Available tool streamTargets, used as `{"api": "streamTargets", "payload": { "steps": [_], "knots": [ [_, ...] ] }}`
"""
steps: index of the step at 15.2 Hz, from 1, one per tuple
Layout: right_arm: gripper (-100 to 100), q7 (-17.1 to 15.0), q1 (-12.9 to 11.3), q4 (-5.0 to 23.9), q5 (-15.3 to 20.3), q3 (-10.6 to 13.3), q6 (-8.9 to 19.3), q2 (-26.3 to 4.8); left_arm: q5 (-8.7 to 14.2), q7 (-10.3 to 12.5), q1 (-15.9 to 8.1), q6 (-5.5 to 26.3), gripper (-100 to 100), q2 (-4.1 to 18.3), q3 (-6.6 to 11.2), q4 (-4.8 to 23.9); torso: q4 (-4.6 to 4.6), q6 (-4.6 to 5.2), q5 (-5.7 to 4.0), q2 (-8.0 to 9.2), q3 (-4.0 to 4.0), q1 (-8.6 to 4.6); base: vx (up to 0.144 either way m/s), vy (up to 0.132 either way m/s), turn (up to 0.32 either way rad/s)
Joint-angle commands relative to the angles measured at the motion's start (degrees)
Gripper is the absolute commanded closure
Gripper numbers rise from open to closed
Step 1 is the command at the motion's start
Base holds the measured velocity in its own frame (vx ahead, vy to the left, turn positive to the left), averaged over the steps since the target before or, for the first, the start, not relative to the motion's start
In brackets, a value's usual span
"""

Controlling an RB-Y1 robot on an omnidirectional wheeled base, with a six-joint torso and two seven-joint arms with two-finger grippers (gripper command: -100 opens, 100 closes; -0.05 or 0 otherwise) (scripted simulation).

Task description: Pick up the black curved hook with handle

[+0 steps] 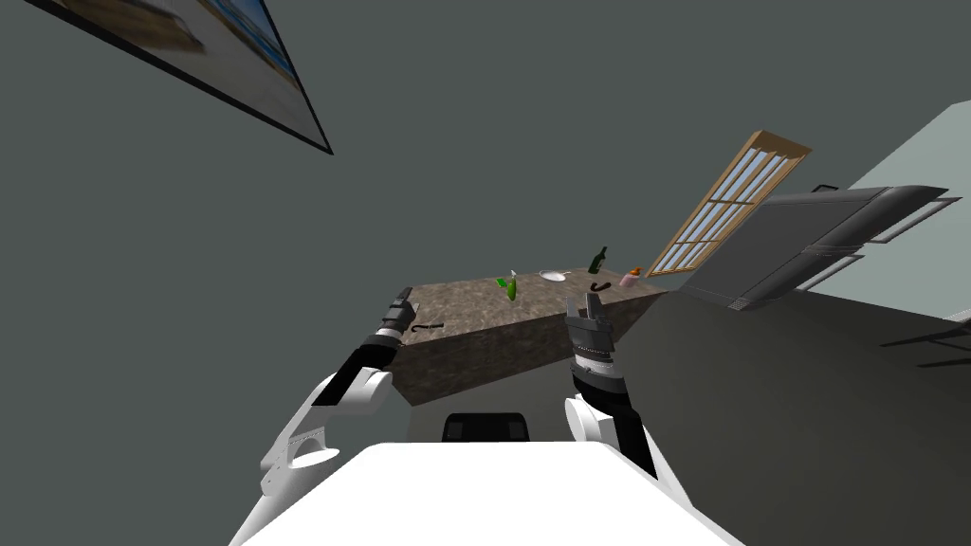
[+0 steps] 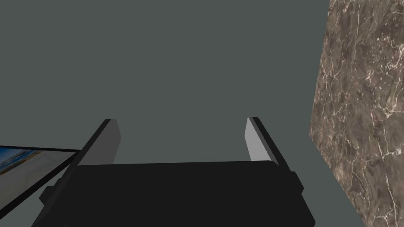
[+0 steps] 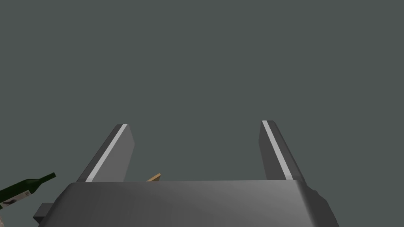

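A brown marbled counter [image 1: 474,318] stands ahead of me. Near its left end lies a thin black hook with a long handle [image 1: 429,325], just right of my left gripper [image 1: 402,305]. A shorter black curved piece [image 1: 599,286] rests near the right end, just beyond my right gripper [image 1: 580,303]. In the left wrist view the left gripper [image 2: 181,120] is open and holds nothing, with the counter's marbled face [image 2: 363,98] beside it. The right gripper [image 3: 195,124] is open too, with nothing between its fingers.
Also on the counter are a green item [image 1: 510,287], a white plate [image 1: 553,276], a dark green bottle [image 1: 597,259] [image 3: 23,191] and a pink and orange item [image 1: 630,278]. A window [image 1: 730,204] and a grey appliance [image 1: 815,237] stand to the right.
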Motion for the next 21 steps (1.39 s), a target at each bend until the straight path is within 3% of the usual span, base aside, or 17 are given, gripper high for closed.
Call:
{"api": "streamTargets", "payload": {
  "steps": [1,10,11,12,15,19,21],
  "knots": [
    [0,0.0,0.0,0.0,0.0,0.0,0.0,0.0,0.6,-0.9,-0.8,2.9,-100,0.7,0.88,1.2,0.0,0.0,0.0,0.0,0.0,0.0,0.002,-0.066,-0.014],
    [0,0.0,0.0,0.0,0.0,0.0,0.0,0.0,1.6,-2.5,-2.6,13.3,-100,2.4,2.75,3.9,-0.02,0.0,0.01,-0.09,-0.05,0.02,0.004,-0.056,-0.01],
    [0,0.0,0.0,0.0,0.0,0.0,0.0,0.0,1.6,-2.5,-2.6,13.3,-100,2.4,2.75,3.9,-0.02,0.0,0.01,-0.08,-0.05,0.06,0.004,-0.028,0.002],
    [0,0.0,0.0,0.0,0.0,0.0,0.0,0.0,2.0,-3.4,-3.6,15.3,-100,3.2,3.74,5.4,-0.02,-0.01,0.02,-0.07,-0.04,0.11,0.013,-0.052,-0.018],
    [0,0.0,0.0,0.0,0.0,0.0,0.0,0.0,2.0,-3.4,-3.6,17.5,-100,3.2,3.74,5.4,-0.03,0.0,0.01,-0.11,-0.06,0.05,0.014,-0.047,-0.006],
    [0,0.0,0.0,0.0,0.0,0.0,0.0,0.0,2.8,-5.1,-5.5,23.1,-100,5.1,5.81,8.5,-0.03,0.0,0.01,-0.14,-0.08,0.05,0.024,-0.055,-0.016],
    [0,0.0,0.0,0.0,0.0,0.0,0.0,0.0,2.8,-5.1,-5.5,25.1,-100,5.1,5.81,8.5,-0.04,0.01,0.01,-0.18,-0.1,0.0,0.029,-0.063,-0.009]
  ]
}}
